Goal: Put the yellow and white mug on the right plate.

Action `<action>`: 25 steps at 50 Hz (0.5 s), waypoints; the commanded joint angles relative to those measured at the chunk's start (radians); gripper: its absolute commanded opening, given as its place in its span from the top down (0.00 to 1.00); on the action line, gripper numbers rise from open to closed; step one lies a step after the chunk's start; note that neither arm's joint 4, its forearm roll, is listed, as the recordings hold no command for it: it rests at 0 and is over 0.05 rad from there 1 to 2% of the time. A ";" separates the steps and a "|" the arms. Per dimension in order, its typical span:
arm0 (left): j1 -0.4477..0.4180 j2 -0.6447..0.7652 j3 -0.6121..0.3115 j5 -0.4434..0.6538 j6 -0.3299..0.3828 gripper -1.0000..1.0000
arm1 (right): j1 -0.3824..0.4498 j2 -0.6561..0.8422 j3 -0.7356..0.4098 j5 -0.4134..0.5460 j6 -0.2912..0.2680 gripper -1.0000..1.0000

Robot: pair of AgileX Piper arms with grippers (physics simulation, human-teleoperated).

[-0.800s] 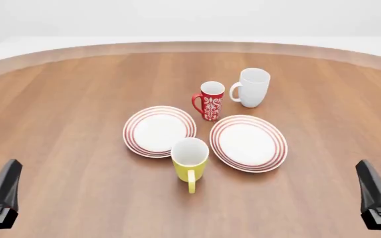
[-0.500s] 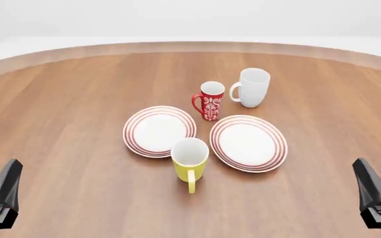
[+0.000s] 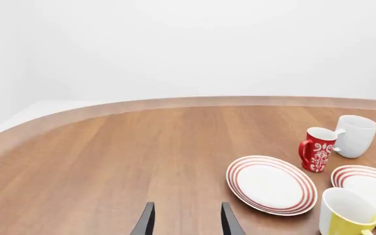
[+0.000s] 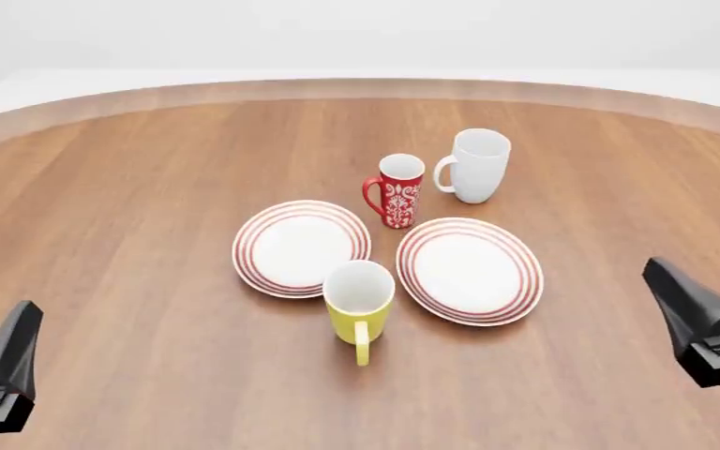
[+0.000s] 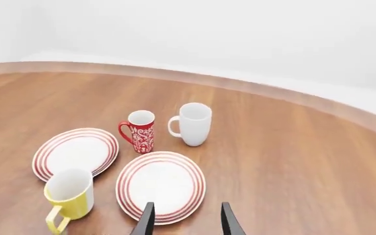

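Wooden table (image 4: 147, 187): broad, curved far edge, carrying all items in a cluster near its centre.

Right plate (image 4: 469, 270): white with red rim rings, lying flat, bare. Left plate (image 4: 301, 247): near-identical, flat, just beside the right plate without overlapping it.

Left gripper (image 4: 4, 367): at the near left corner of the front view, well apart from the crockery. In its wrist view the two dark fingertips (image 3: 145, 221) stand apart with only table surface between them; it holds nothing. Right gripper (image 4: 697, 323): at the near right edge of the front view, well apart from the right plate. Its wrist view likewise shows the fingers (image 5: 146, 220) spread over the near rim of the right plate, gripping nothing.

White mug (image 4: 476, 166): tallest vessel, upright, behind the right plate, handle toward the left. Red patterned mug (image 4: 397, 191): upright, just beside the white mug on its left, standing behind the gap between the two plates.

Yellow and white mug (image 4: 360, 300): upright on the table in front of the gap between the plates, close to the near rims of both, whether touching them cannot be determined. Handle points toward the arms' side. White interior visible. It is not on the right plate.
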State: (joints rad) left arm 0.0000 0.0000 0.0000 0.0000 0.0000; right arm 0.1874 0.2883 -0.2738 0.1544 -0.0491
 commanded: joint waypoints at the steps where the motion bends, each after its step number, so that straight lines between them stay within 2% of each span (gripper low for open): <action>1: 0.000 0.000 0.000 0.000 0.000 0.00 | 0.079 0.090 -0.112 0.076 -0.002 0.00; 8: 0.000 0.000 0.000 0.000 0.000 0.00 | 0.130 0.157 -0.215 0.155 0.046 0.00; 12: 0.000 0.000 0.000 0.000 0.000 0.00 | 0.168 0.170 -0.259 0.170 0.010 0.00; 17: 0.000 0.000 0.000 0.000 0.000 0.00 | 0.193 0.209 -0.304 0.196 0.026 0.00; 18: 0.000 0.000 0.000 0.000 0.000 0.00 | 0.209 0.222 -0.313 0.205 0.035 0.00; 20: 0.000 0.000 0.000 0.000 0.000 0.00 | 0.225 0.261 -0.332 0.225 0.088 0.00; 25: 0.000 0.000 0.000 0.000 0.000 0.00 | 0.240 0.295 -0.358 0.244 0.111 0.00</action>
State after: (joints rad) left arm 0.0000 0.0000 0.0000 0.0000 0.0000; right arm 0.3704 0.5003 -0.5527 0.3424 0.0109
